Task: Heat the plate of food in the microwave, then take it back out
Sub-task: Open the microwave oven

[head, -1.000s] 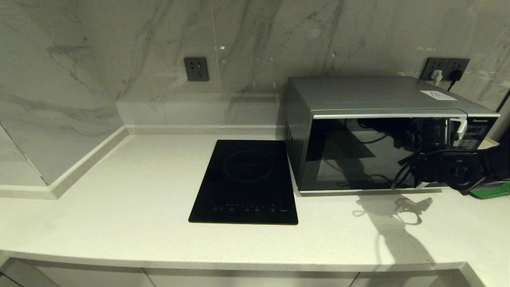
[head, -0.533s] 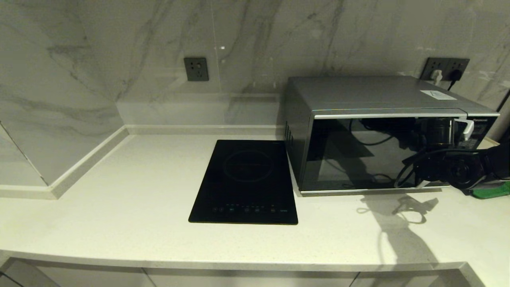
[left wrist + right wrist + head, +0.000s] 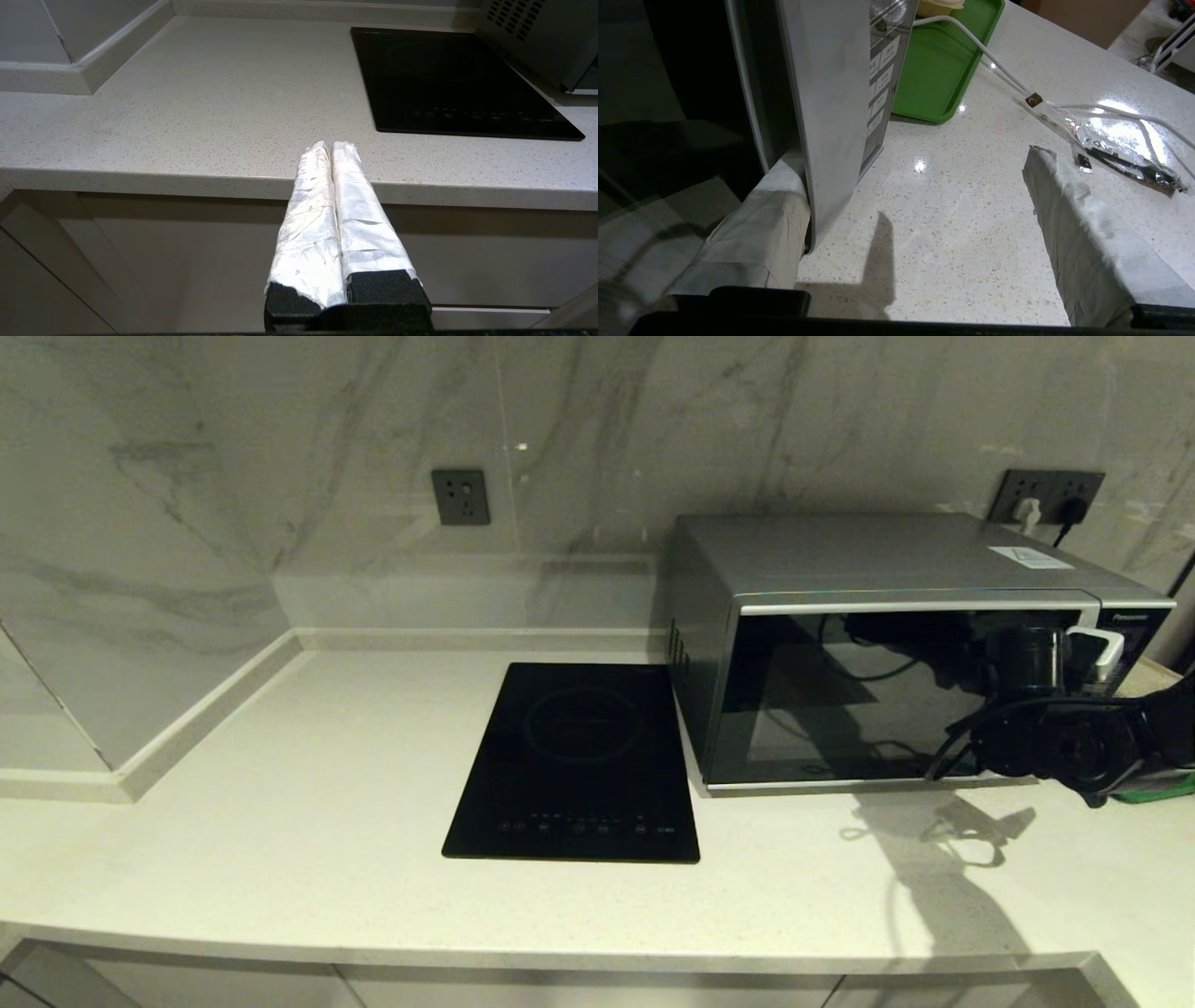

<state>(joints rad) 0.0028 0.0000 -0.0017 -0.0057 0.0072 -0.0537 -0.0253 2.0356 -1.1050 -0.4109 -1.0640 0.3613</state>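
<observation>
The silver microwave (image 3: 887,560) stands at the back right of the counter, its dark glass door (image 3: 840,700) facing me. My right gripper (image 3: 1092,658) is at the door's right edge, open. In the right wrist view one wrapped finger (image 3: 761,224) sits behind the silver handle (image 3: 831,116) and the other finger (image 3: 1069,210) stands well clear over the counter, so the right gripper (image 3: 915,158) straddles the handle. The plate of food is not clearly in view. My left gripper (image 3: 331,145) is shut and empty, parked above the counter's height.
A black induction hob (image 3: 579,756) lies left of the microwave. A green tray (image 3: 943,65) sits right of it, with a pale object's edge (image 3: 936,4) on it. A white cable and a foil packet (image 3: 1111,144) lie on the counter's right side.
The right gripper and the handle have shifted a little to the right and towards me in the head view. The left arm has not moved.
</observation>
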